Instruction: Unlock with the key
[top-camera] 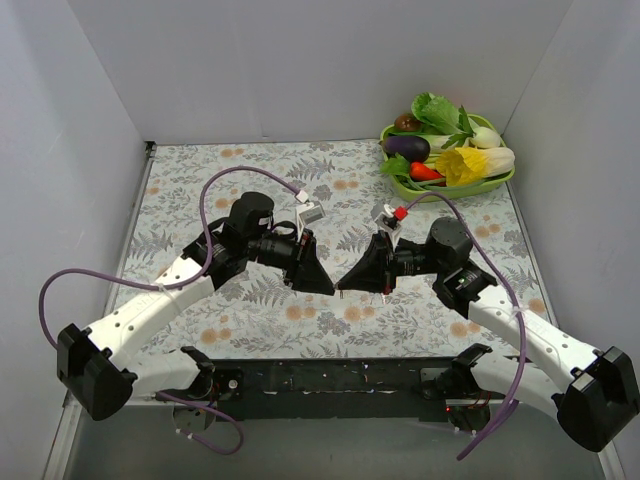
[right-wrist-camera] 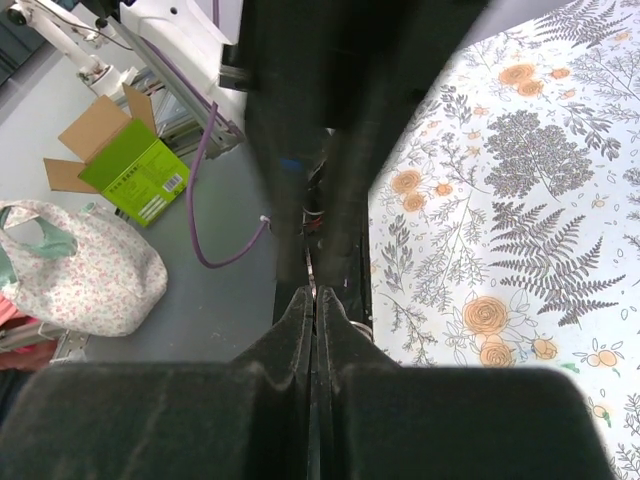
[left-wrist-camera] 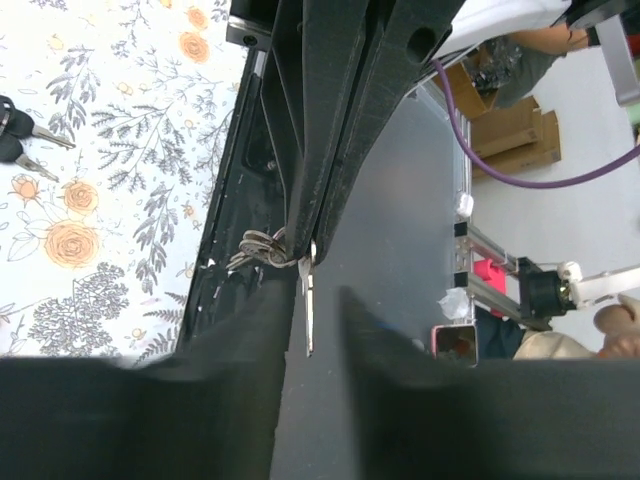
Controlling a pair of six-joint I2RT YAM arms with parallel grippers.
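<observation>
Left wrist: L jaws open near thin flat metal key (left-wrist-camera: pixel 308 312); R jaws pressed together.

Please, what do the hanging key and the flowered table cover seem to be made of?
The key looks like metal: silvery, thin, with a bright glint. The table cover looks like printed cloth or vinyl, matte, with flowers and ferns; I cannot tell which.

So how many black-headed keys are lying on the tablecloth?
2. Both lie side by side on the floral tablecloth, at the left wrist view's left edge: the upper key and the lower key. More may sit beyond the frame.
</observation>
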